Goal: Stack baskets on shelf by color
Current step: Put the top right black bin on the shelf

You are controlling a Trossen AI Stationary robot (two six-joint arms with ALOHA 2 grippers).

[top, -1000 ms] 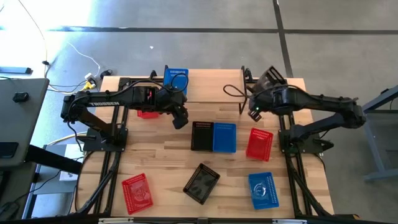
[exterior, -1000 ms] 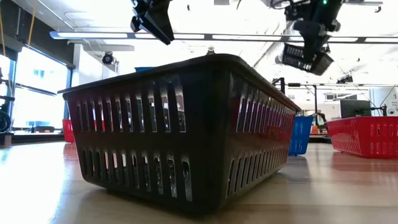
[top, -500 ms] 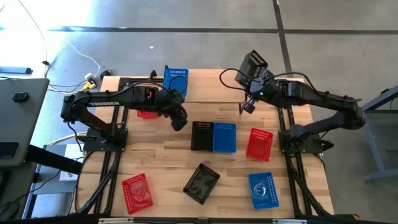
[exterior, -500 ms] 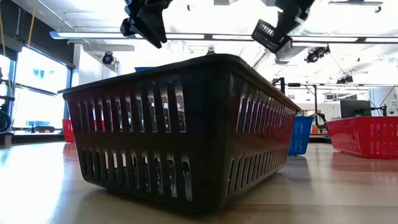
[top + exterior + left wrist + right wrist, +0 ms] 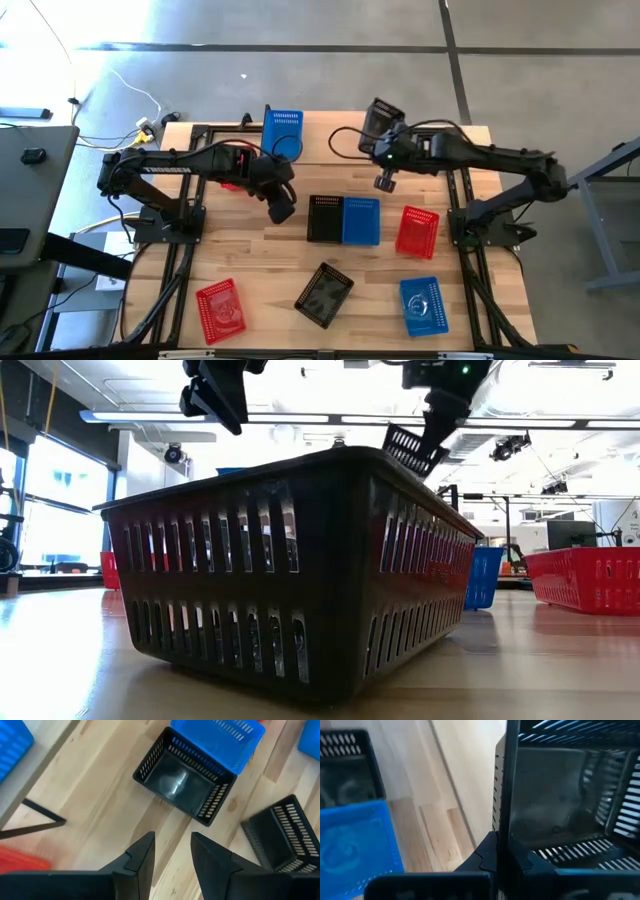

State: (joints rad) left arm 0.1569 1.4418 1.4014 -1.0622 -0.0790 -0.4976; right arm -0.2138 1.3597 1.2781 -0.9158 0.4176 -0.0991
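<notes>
R gripper [image 5: 385, 150] clamped on black basket [image 5: 560, 820], held above shelf [image 5: 330, 130] right end. L gripper [image 5: 172, 852] apart, empty, over table centre. On shelf: blue basket [image 5: 284, 130] at left end. Approx. six baskets left on table.

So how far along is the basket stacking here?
Done: one blue basket sits on the shelf. In hand: the right end effector holds a black basket above the shelf; the left end effector hovers open. Left: six baskets on the table, plus a red one hidden under the left arm.
</notes>
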